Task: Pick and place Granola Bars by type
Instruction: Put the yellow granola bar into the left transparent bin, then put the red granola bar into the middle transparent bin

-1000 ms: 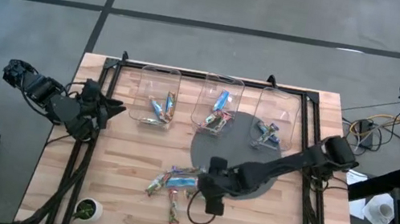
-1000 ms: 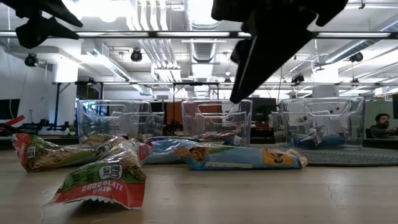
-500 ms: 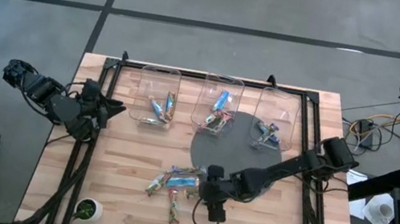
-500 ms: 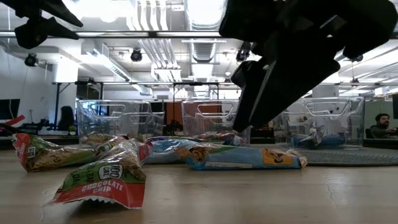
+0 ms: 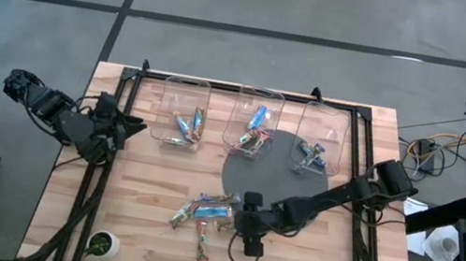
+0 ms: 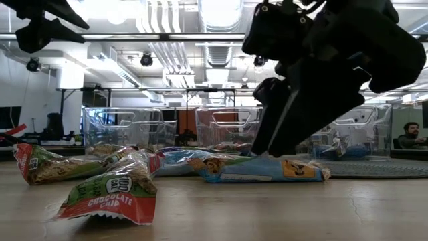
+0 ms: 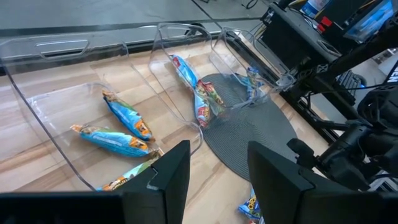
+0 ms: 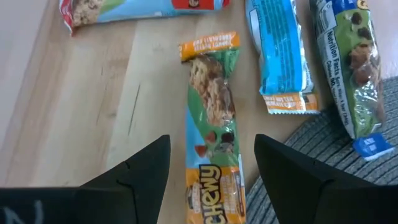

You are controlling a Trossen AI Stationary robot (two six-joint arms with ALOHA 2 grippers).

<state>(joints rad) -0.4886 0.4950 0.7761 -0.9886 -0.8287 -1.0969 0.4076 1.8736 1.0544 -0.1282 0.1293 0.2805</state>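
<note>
**Q:** Since a second ago, what has shifted?

**A:** We see the right gripper has dropped lower over the loose granola bars on the wooden table. The left gripper waits at the table's left edge as before.

**Q:** How do the jaws stand?

**A:** In the right wrist view, we find the right fingers spread wide, straddling a green-and-orange foil-wrapped bar lying flat on the wood, gripping nothing. The left fingers are likewise parted and empty.

**Q:** What lies beside that bar?

**A:** We note a blue-wrapped bar just beside it and a green bar reaching onto the grey round mat.

**Q:** And the containers?

**A:** Three clear plastic bins stand along the far side. We count blue-wrapped bars in the left bin, a blue and a green bar in the middle one, and blue ones in the right bin.
</note>
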